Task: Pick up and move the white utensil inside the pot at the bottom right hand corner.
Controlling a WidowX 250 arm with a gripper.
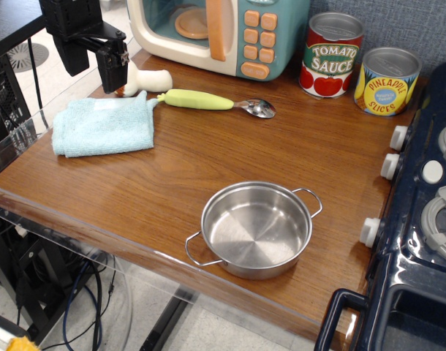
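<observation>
At the far left of the wooden counter (208,168), just in front of the toy microwave (223,33), the white utensil (146,80) is seen lying on its side. Its long axis runs roughly left to right, tilted only slightly; the plain white end points right, toward the spoon (216,102), while the orange-brown cap end points left and is mostly hidden behind the black gripper (115,69). The gripper is seen just left of the utensil, low over the counter, with its nearer finger overlapping the capped end in the view; whether contact is made cannot be told. The jaws are open, since two dark finger blocks are seen with a clear gap between them. A light blue cloth (102,128) is laid flat just in front of the gripper and the utensil, its upper right corner reaching almost to the yellow-green handle of the spoon, whose steel bowl points right. The pot (256,230) is placed well apart from the utensil, toward the near right part of the counter, upright, its two wire loop handles set at the lower left and upper right. A tomato sauce can (333,55) and a pineapple slices can (386,82) are stood side by side at the back right, beside the dark blue toy stove (428,219).
</observation>
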